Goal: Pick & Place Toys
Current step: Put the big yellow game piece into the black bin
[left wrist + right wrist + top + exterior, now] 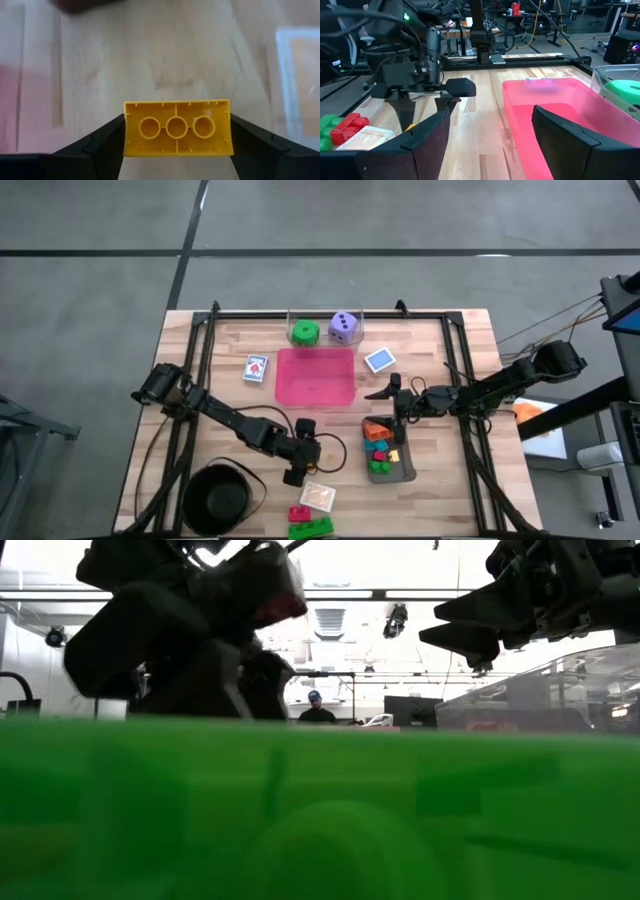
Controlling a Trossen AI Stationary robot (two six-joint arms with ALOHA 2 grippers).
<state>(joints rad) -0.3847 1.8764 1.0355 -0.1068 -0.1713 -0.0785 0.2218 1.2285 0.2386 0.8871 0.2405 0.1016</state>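
Two dice: green die (305,333), purple die (344,327). Two cards: (256,368), (379,359). One yellow brick (177,128) between left gripper (177,145) fingers. One pink tray (315,376). One black bowl (216,502).

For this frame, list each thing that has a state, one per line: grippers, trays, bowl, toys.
Left gripper: shut on the yellow brick, above the table.
Right gripper: open, holding nothing, near the pink tray.
Pink tray: looks empty.
Grey tray: holds several coloured bricks.
Clear tray: holds green die and purple die.
Black bowl: upright; contents unclear.
Blue card: flat on table.
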